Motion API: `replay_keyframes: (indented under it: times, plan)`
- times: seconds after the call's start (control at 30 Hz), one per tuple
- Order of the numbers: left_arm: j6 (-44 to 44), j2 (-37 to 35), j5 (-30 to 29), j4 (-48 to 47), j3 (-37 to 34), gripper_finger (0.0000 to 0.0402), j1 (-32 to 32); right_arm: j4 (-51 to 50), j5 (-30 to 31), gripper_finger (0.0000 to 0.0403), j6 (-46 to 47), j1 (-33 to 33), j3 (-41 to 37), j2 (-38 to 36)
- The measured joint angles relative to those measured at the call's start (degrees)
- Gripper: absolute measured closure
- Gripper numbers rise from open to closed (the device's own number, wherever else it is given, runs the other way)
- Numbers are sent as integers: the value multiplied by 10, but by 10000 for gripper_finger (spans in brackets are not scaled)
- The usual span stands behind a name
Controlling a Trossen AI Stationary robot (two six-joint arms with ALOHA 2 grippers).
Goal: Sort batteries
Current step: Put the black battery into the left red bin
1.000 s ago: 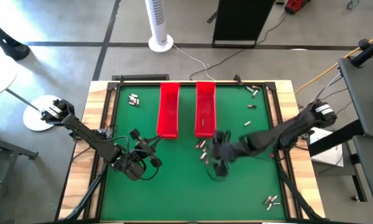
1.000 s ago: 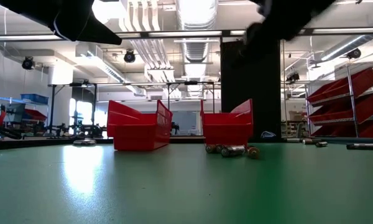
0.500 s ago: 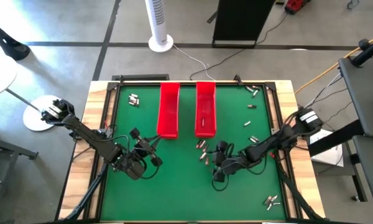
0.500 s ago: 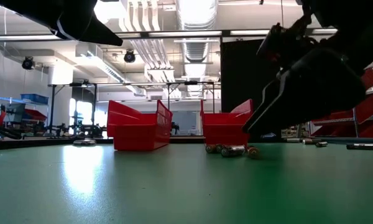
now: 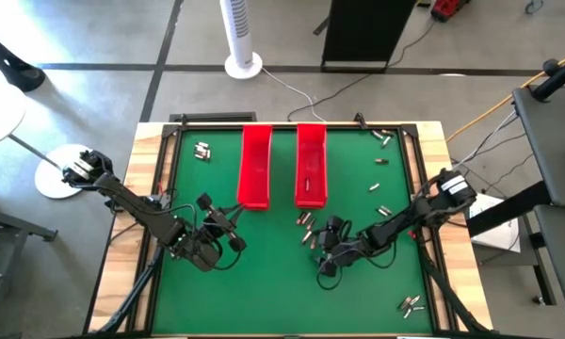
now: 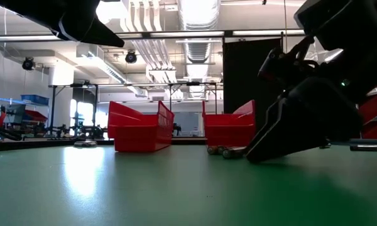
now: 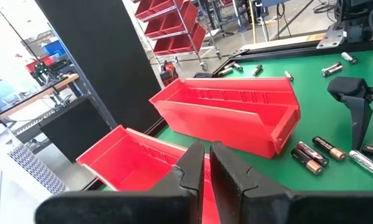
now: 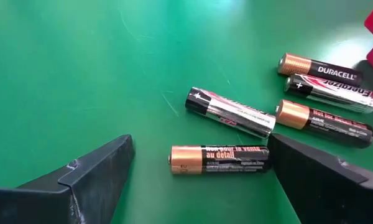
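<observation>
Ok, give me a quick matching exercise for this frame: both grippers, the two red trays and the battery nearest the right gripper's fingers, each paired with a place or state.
Things:
1. left gripper
2. right gripper
3. copper-ended battery
4. red trays

Places or states:
A. lying flat on the green mat between wide-open fingers
B. side by side at the table's far middle
C. shut, empty, waiting near the left tray
D. open, low over the battery cluster

Pairs: 1-C, 2-D, 3-A, 4-B

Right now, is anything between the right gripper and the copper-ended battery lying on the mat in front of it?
Nothing visible. The right gripper has its jaws open around the battery, with only bare green mat between them.
</observation>
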Motion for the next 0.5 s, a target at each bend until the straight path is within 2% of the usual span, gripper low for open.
replay_keyframes:
  times: [0.5]
  plan:
    - [4, 0, 33, 5, 0, 393, 0, 22, -23, 35, 15, 4, -7, 9]
